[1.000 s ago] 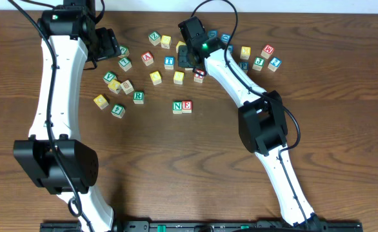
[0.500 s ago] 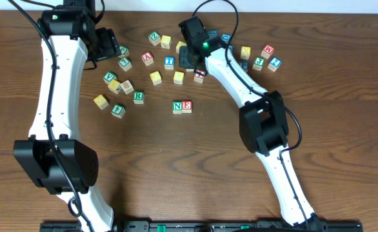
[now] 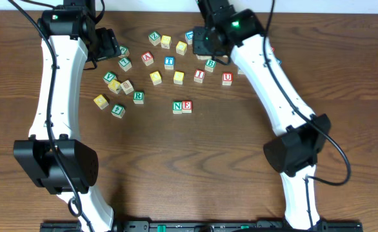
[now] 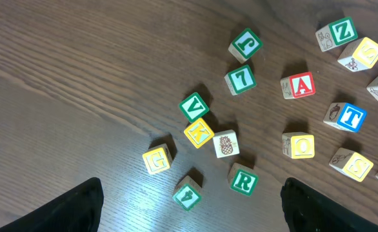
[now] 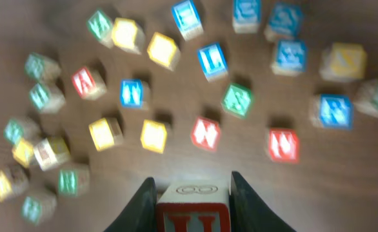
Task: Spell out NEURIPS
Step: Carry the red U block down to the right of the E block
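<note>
Right gripper [image 5: 192, 192]: closed on a red-lettered cube [image 5: 192, 216]. The letter is cropped by the view's lower edge but reads like a U.
Change: a second ago this arm was bent low over the cubes near the far edge of the table [image 3: 344, 161]. Now it has swung up and toward that edge, and the cubes it covered show again, a red I [image 3: 200, 75] among them.
Left gripper [image 3: 107, 45]: fingers spread wide with nothing between them, over the far-left cluster, unmoved.
Word so far: green N [image 3: 177, 106] and red E [image 3: 186, 106] touch side by side near the middle of the table.
Meaning: the pick looks done — next, I judge, the held cube goes on E's free side.
</note>
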Robot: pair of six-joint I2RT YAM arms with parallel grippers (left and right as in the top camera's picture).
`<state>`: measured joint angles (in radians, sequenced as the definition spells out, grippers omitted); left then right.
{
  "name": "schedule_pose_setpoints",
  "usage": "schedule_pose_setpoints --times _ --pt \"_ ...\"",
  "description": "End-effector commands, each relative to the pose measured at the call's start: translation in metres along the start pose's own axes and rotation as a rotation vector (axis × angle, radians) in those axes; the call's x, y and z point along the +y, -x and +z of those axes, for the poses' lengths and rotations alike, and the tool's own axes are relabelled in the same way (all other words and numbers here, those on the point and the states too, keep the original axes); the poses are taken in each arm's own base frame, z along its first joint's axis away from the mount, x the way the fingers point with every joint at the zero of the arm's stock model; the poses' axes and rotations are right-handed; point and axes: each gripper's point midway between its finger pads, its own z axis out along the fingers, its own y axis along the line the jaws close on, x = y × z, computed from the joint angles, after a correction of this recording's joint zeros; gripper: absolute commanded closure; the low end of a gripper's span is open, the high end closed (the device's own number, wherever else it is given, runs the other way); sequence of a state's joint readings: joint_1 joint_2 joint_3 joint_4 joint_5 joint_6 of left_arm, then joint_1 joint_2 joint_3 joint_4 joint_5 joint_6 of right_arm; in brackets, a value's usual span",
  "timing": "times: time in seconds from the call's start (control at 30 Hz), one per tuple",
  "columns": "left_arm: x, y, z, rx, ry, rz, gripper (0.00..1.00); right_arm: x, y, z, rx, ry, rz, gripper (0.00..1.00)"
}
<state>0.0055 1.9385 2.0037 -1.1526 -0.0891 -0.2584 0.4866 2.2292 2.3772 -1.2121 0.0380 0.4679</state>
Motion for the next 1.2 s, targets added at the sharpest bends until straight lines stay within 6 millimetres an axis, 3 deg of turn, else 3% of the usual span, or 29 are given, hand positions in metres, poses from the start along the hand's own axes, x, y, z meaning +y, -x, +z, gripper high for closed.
schedule_pose_setpoints --times 0.0,0.17,0.37,0.63,1.17 --pt "0.004 -0.002 0.006 0.013 0.023 0.003 0.13 -0.006 -0.027 0.011 0.112 -0.033 -0.021 0.84" --pt "0.003 0.000 0.006 0.005 0.021 0.001 0.13 -0.019 -0.059 0.023 0.249 -0.092 -0.024 0.83" --pt "0.003 0.002 0.006 -0.002 0.019 0.000 0.13 -0.013 -0.088 0.046 0.331 -0.121 -0.059 0.82" --pt "0.003 0.002 0.006 -0.002 0.019 0.000 0.13 -0.021 -0.129 0.079 0.437 -0.144 -0.052 0.80" --pt "0.003 0.002 0.006 -0.005 0.018 0.000 0.13 -0.017 -0.153 0.128 0.406 -0.112 -0.046 0.83"
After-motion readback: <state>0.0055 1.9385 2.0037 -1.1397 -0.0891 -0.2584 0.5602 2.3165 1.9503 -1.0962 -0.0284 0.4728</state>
